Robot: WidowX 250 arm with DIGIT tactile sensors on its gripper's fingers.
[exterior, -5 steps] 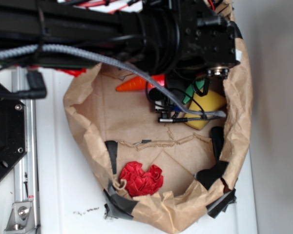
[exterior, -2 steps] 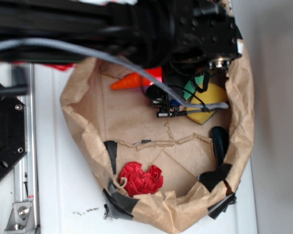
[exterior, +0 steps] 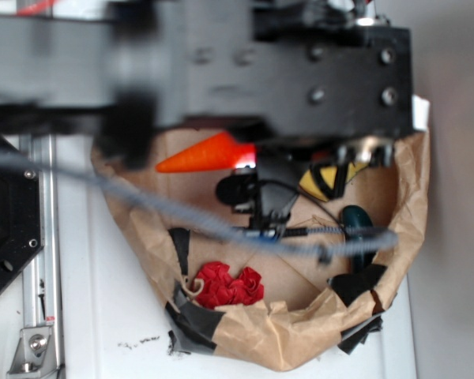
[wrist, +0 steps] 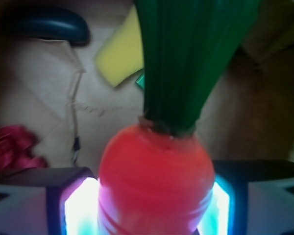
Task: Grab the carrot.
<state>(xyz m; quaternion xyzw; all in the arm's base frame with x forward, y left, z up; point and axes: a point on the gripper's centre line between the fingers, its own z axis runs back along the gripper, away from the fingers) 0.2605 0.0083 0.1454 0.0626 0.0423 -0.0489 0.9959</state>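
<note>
The carrot point(wrist: 154, 169) fills the wrist view, its bright orange body pinched between the two glowing pads point(wrist: 81, 205), its ridged dark-green stem cap point(wrist: 186, 58) pointing away from me. My gripper point(wrist: 154, 198) is shut on its thick end. In the exterior view the carrot point(exterior: 201, 154) sticks out to the left from under the black arm point(exterior: 300, 71), its tip pointing left, held above the floor of the paper bag. The arm partly hides the jaws in that view.
A cut-down brown paper bag point(exterior: 245, 335) walls the area in. Inside it lie a yellow sponge point(exterior: 317, 180), a flat green block point(wrist: 139, 81), a dark blue-green object point(exterior: 355, 225) and a red crumpled piece point(exterior: 229, 286). A metal rail point(exterior: 39, 237) runs along the left.
The arm has risen toward the exterior camera and looms larger. The carrot has come up off the bag floor with it and now juts out further left.
</note>
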